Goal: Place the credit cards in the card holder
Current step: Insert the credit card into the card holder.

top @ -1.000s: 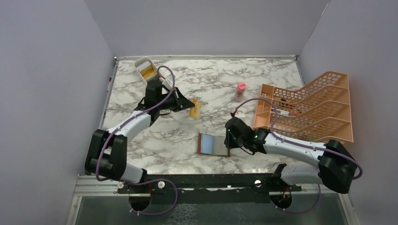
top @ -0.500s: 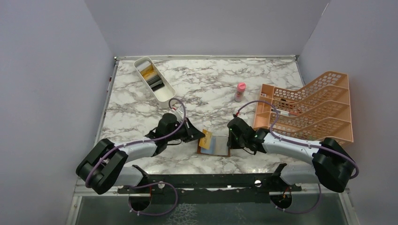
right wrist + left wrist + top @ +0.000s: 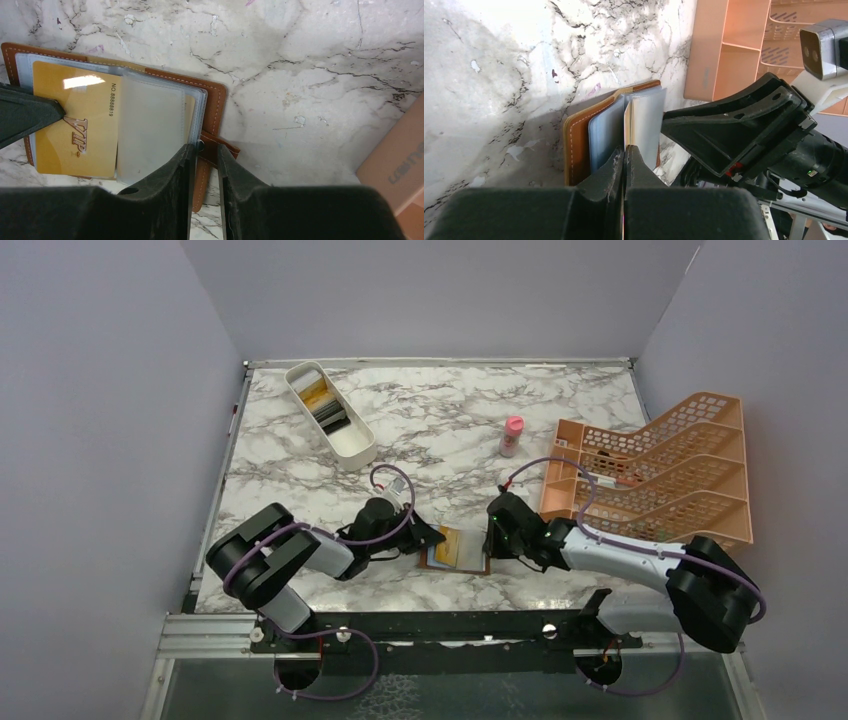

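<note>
Fingertips [image 3: 613, 167] of the left gripper [image 3: 625, 150] are clenched flat on a thin yellow-gold rectangular credit card [image 3: 80, 135], seen edge-on btwn them in the left wrist view. Card is printed "VIP" w/ a number down one side. It lies over the left half of the small brown leather-like folding card holder [image 3: 216, 115], which is spread open, blue-grey inside, flat on the white-and-grey marble table [image 3: 440, 420]. Right part of the card sits under a translucent plastic sleeve [image 3: 150, 130] of the holder. Left part sticks out past the sleeve, w/ one black left fingertip touching it. Right gripper [image 3: 204, 148] is at the holder's right edge, jaws only a narrow slit apart, astride the brown cover edge and its snap tab. Can't tell whether they pinch the cover or just press on it. Both arms lie low, one on each side of the holder. Well apart from the holder, beyond it and to its left, a white oblong plastic tray [image 3: 355, 445] holds more cards: yellow-gold cards [image 3: 315, 395] and dark grey cards [image 3: 332, 418]. Beyond the holder, slightly to its right, stands a small pink bottle [image 3: 512, 436]. Right of the holder, past the right arm, is an orange plastic lattice rack [image 3: 680, 470].
</note>
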Motion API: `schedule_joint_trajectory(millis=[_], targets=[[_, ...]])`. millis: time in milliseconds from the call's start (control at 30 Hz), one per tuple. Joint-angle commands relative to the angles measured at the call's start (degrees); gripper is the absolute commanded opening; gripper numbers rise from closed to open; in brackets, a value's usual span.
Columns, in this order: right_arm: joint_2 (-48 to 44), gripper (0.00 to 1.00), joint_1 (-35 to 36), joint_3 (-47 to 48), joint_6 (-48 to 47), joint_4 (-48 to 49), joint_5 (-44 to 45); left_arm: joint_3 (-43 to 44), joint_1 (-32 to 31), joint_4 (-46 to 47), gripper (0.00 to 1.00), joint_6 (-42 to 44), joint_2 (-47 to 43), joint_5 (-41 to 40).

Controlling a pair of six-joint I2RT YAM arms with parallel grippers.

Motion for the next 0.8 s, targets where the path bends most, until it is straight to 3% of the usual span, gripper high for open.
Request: schedule_joint_trajectory(millis=[0, 767], targets=[[-0.7, 0.27, -0.3, -2.0, 0.8, -1.2, -1.1, -0.9, -1.6, 6.0, 0.00, -0.7, 1.2, -3.8], [-1.8, 0.28, -0.3, -0.7, 1.1, -3.1, -0.5, -5.1, -5.0, 12.6, 0.00, -3.4, 6.7, -8.5]])
